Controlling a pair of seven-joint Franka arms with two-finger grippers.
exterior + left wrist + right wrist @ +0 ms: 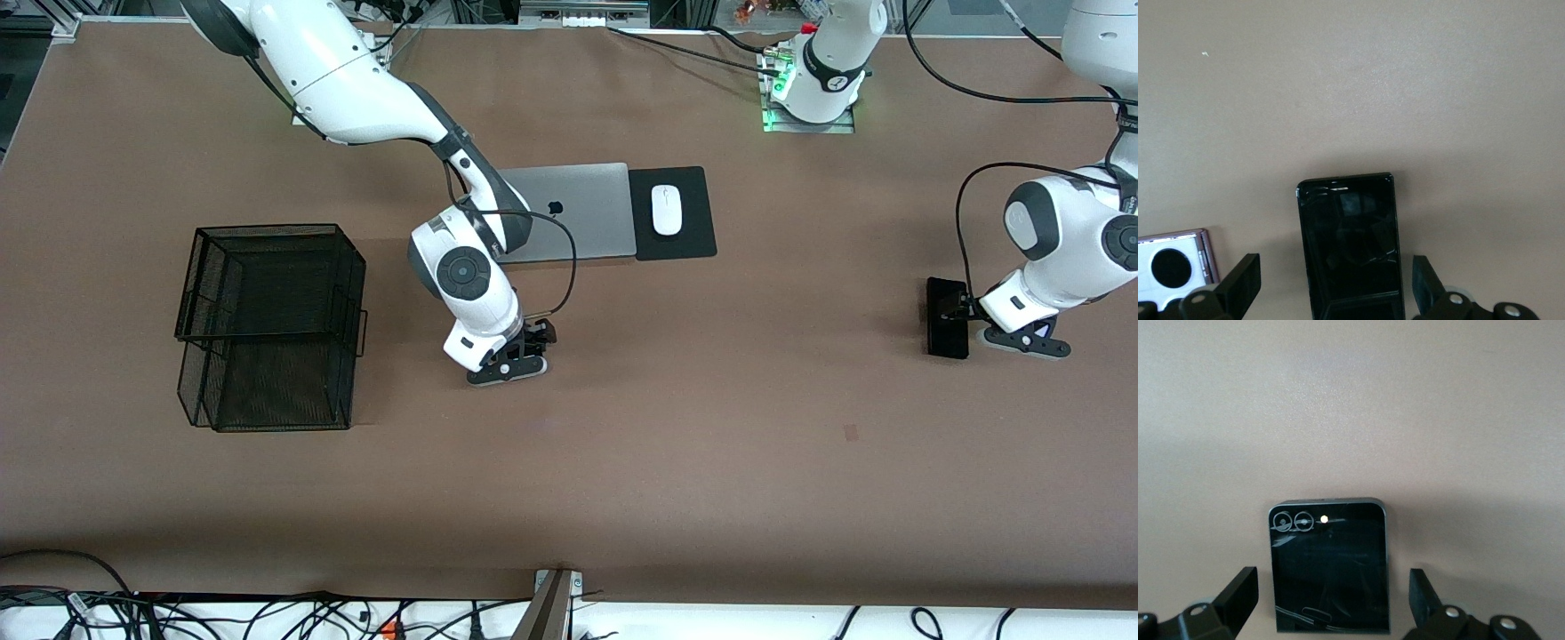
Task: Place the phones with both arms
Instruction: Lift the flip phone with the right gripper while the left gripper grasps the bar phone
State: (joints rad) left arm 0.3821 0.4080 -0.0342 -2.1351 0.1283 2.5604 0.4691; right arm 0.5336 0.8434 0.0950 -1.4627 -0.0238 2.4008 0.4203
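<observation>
Straddling my long black phone [1350, 243], left gripper [1335, 283] jaws wide; right gripper [1331, 600], nine o'clock, wide around folded phone [1330, 570].

Broad matte brown worktop [711, 462], evenly lit, small dark mark [851, 432] toward left arm's end. White ledge with tangled black cables [267, 613] along near edge. Green glow at metal base plate [773, 120] along top edge.
</observation>
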